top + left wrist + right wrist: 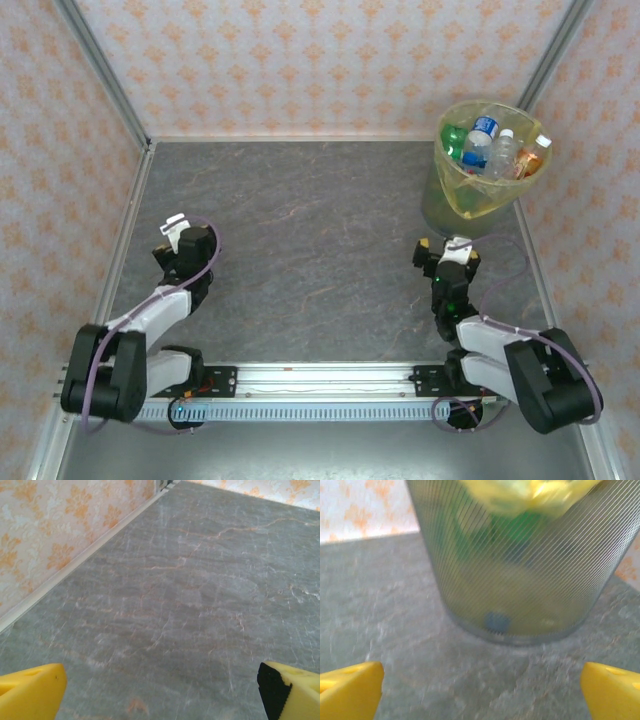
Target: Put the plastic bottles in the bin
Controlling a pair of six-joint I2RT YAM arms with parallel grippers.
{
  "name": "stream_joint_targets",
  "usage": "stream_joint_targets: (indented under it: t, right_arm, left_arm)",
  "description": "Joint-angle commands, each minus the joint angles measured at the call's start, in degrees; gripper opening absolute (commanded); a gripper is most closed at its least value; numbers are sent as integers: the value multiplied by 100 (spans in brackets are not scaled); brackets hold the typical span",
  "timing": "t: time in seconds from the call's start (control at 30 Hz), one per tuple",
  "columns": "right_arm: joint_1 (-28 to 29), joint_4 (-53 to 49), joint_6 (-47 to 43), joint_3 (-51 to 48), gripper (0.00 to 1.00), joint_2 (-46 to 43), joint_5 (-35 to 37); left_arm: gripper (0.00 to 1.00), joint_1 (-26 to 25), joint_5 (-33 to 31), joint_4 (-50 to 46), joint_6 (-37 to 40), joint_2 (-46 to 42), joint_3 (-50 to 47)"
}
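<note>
At the near edge of the grey marbled table (pixel 320 220) the two black-and-white arms are folded over their bases. The left arm (pixel 150 315) is near the left edge, its yellow-tipped jaws spread wide above bare table with nothing between them. The right arm (pixel 480 335) has its jaws equally wide and empty, facing the foot of the round, ribbed translucent bin lined with a yellow plastic bag (pixel 452 210), which stands near the far right corner. Every one of the small plastic bottles (pixel 492 148) that shows, clear or green with blue, white or orange caps, lies inside that bin, heaped up to the rim. By the look of it the job is done, or all but done: I see no bottle on the table for either arm to fetch, and both arms are moving, empty.
</note>
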Motion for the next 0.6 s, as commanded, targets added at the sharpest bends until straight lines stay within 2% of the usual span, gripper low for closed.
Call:
stream_joint_targets:
  t: [0.0, 0.13, 0.23, 0.33, 0.4, 0.53, 0.57]
  right_arm:
    - [-301, 1390, -164, 145, 100, 366, -324]
    - [-462, 1729, -336, 420, 100, 1019, -831]
    - [-539, 1636, -478, 678, 100, 1327, -865]
    - [-646, 2158, -561, 558, 100, 1601, -1010]
    - [-730, 2247, -543, 567, 100, 1722, -1143]
    - [-1026, 2380, -381, 523, 100, 1845, -1656]
    - [-1104, 2565, -328, 470, 100, 1950, -1791]
  left_arm:
    - [99, 43, -149, 2011, 602, 514, -285]
    - [99, 55, 48, 3463, 896, 1009, -459]
    - [99, 59, 442, 4655, 1168, 1319, -720]
    - [100, 65, 526, 5168, 1269, 1772, -761]
    - [100, 113, 646, 4941, 1170, 1708, -706]
    - [100, 160, 1027, 5804, 1310, 1978, -1049]
    - [100, 169, 1068, 5688, 1277, 1951, -1026]
